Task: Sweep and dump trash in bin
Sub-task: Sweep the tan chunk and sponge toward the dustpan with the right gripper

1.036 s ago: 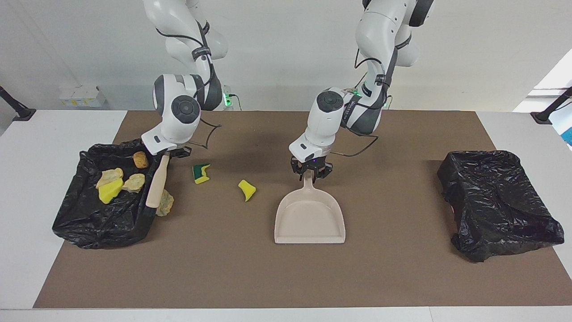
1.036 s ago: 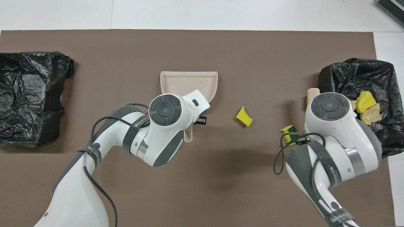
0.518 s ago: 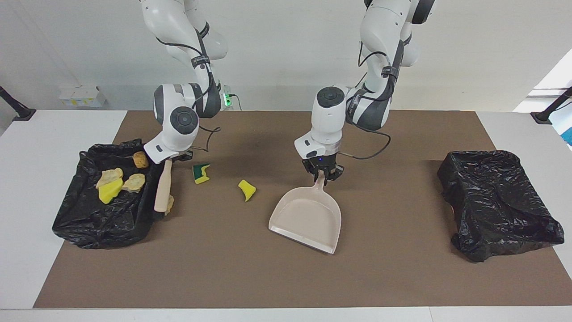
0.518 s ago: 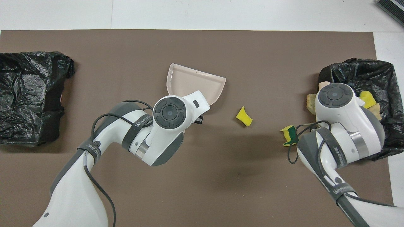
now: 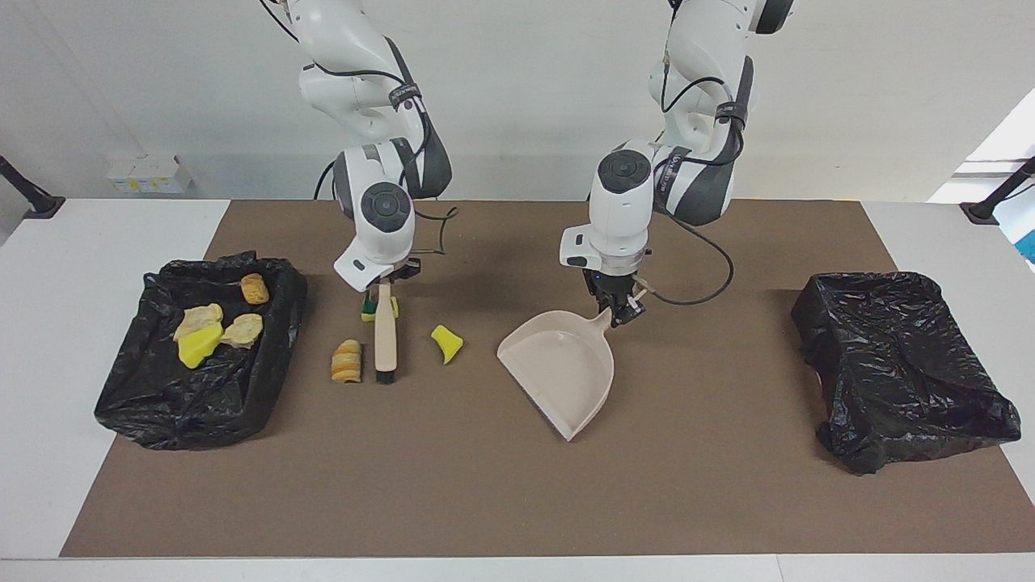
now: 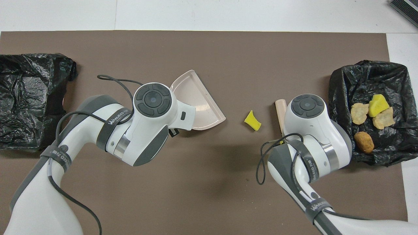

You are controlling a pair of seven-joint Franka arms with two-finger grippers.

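- My left end effector [image 5: 621,314] is clamped on the handle of the beige dustpan [image 5: 562,368], which sits tilted over the middle of the brown mat [image 5: 517,501], its open mouth turned toward the right arm's end of the tabletop [image 5: 48,453].
- My right end effector [image 5: 386,280] is closed on the top of the brush [image 5: 384,335]; the brush is held nearly level with its dark bristles at the mat.
- The trash lies in two groups. A yellow sponge piece [image 5: 446,343] rests between brush and dustpan, an orange-tan foam lump [image 5: 347,360] just beside the brush, and a green-and-yellow sponge [image 5: 369,308] is partly hidden by the brush handle.
- Four more scraps [image 6: 372,112] lie in the black bag-lined bin [image 5: 137,404] at the right arm's end.
- A second black bag-lined bin [image 5: 901,364] sits at the left arm's end.
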